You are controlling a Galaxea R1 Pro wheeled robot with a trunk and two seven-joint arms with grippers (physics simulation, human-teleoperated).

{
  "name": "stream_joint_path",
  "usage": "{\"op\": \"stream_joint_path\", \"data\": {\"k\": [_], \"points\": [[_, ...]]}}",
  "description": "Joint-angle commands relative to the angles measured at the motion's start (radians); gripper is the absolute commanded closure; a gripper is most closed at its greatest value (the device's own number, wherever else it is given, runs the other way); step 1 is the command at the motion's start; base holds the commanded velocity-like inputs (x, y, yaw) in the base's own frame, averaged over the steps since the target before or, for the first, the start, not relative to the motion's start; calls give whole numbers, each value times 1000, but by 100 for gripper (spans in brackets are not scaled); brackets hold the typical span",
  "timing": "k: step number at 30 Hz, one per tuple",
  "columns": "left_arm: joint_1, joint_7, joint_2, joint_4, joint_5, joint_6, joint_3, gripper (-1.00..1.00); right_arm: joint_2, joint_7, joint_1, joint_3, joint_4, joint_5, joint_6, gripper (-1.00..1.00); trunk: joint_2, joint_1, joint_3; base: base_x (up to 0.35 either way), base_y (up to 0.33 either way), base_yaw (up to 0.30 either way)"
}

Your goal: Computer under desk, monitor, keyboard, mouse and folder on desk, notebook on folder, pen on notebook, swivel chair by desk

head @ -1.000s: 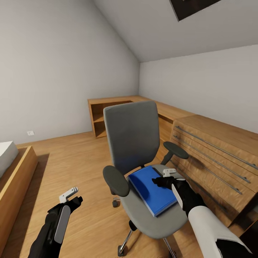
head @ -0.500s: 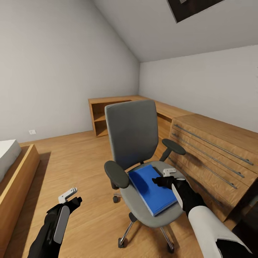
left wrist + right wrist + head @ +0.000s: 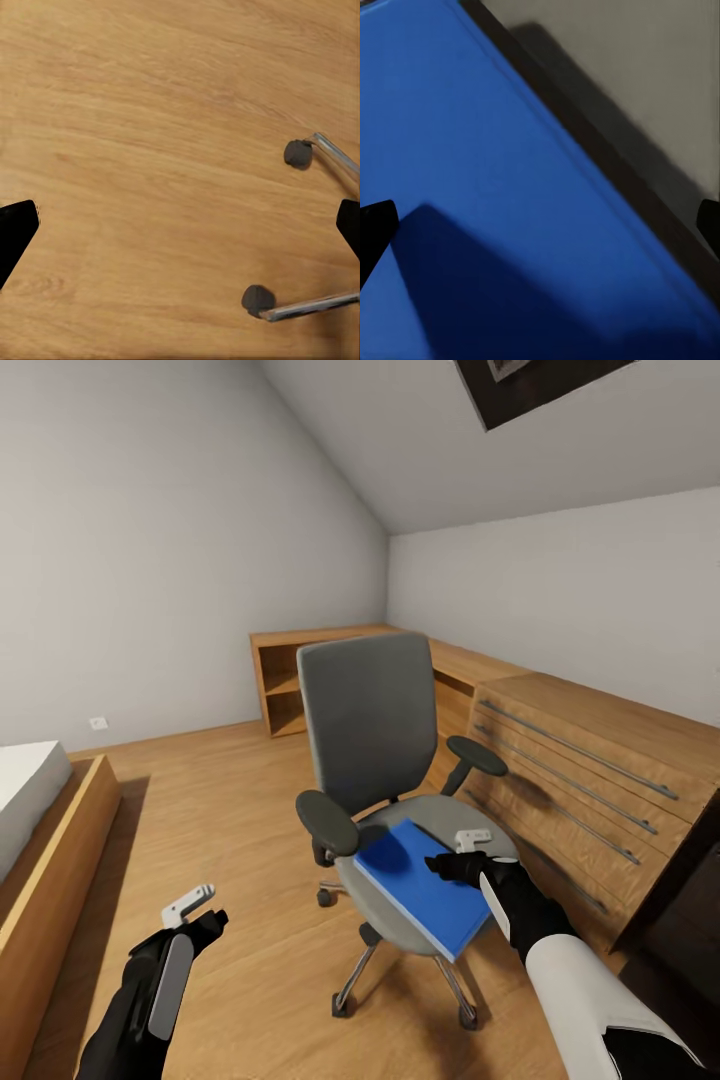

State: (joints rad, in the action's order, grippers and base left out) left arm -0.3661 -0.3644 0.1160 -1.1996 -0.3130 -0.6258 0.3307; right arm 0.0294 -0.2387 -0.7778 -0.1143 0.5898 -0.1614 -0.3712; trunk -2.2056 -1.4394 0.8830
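Folder (image 3: 425, 885) is carried over seat of swivel chair (image 3: 375, 735), one corner jutting past seat's front edge; risk: a downward nudge there could tip it to the floor, or the wheeled chair rolls off; right gripper (image 3: 455, 857) holds folder, fingers wide; left gripper (image 3: 195, 910) wide, over bare floor.

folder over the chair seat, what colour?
Bright blue folder; shows best in the head view.
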Motion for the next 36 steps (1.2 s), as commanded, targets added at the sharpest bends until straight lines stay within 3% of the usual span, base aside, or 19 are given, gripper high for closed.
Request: {"op": "stream_joint_path", "data": {"k": [1,36], "points": [[-1,-7,1,-2,-11,-3,1,-100,1,-8,0,-7,-21,-17,-5,-100,0,0,1,-188,0,0],[-2,-7,1,0,-12,-3,2,-100,1,-8,0,-6,-21,-17,-3,-100,0,0,1,-97,0,0]]}}
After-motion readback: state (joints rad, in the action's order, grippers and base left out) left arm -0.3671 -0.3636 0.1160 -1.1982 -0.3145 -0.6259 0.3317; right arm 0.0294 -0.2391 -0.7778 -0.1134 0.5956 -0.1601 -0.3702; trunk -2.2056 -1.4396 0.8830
